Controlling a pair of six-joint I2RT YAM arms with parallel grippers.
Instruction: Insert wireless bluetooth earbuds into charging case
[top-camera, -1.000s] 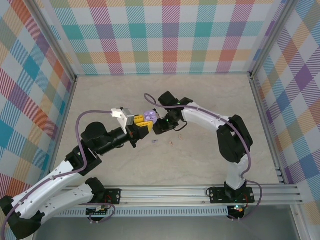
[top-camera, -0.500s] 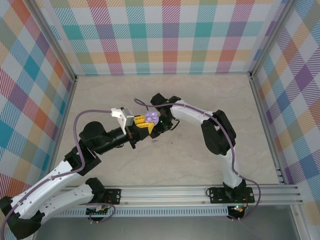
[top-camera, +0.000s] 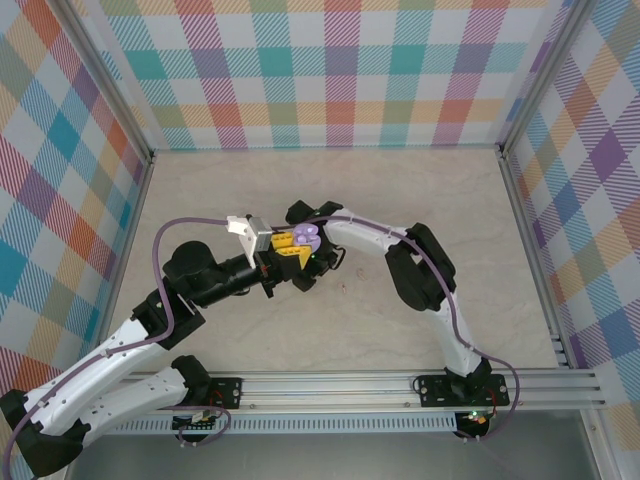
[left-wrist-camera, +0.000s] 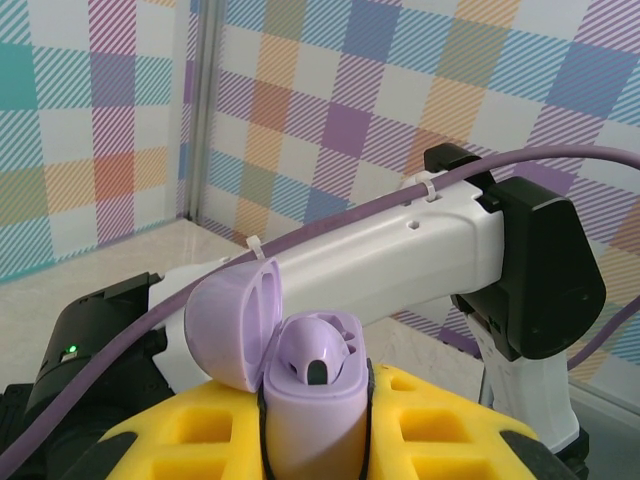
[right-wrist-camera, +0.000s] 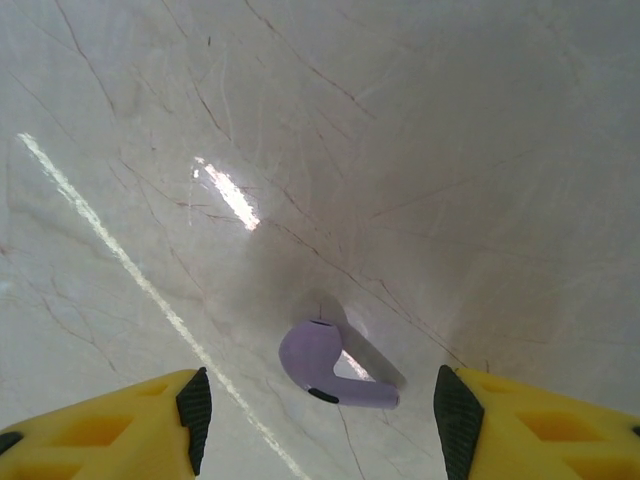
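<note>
My left gripper (left-wrist-camera: 315, 435) is shut on the purple charging case (left-wrist-camera: 310, 405), held upright between its yellow fingers (left-wrist-camera: 190, 425). The case lid (left-wrist-camera: 232, 322) hangs open to the left, and one purple earbud (left-wrist-camera: 320, 352) sits in the case. In the top view the case (top-camera: 305, 237) is near the table's middle. My right gripper (right-wrist-camera: 315, 425) points down at the table, open. A second purple earbud (right-wrist-camera: 328, 366) lies loose on the tabletop between its fingers (right-wrist-camera: 150, 425), touching neither. The right gripper (top-camera: 308, 274) hangs just in front of the held case.
The right arm (top-camera: 400, 250) arches over from the right and passes close behind the case. A tiny pale speck (top-camera: 343, 288) lies on the table (top-camera: 430, 200) just right of the right gripper. Checked walls and metal rails (top-camera: 400, 385) bound the table.
The right arm has swung left and down from beside the case to over the loose earbud, and its jaws have widened. The left gripper and case have stayed put.
</note>
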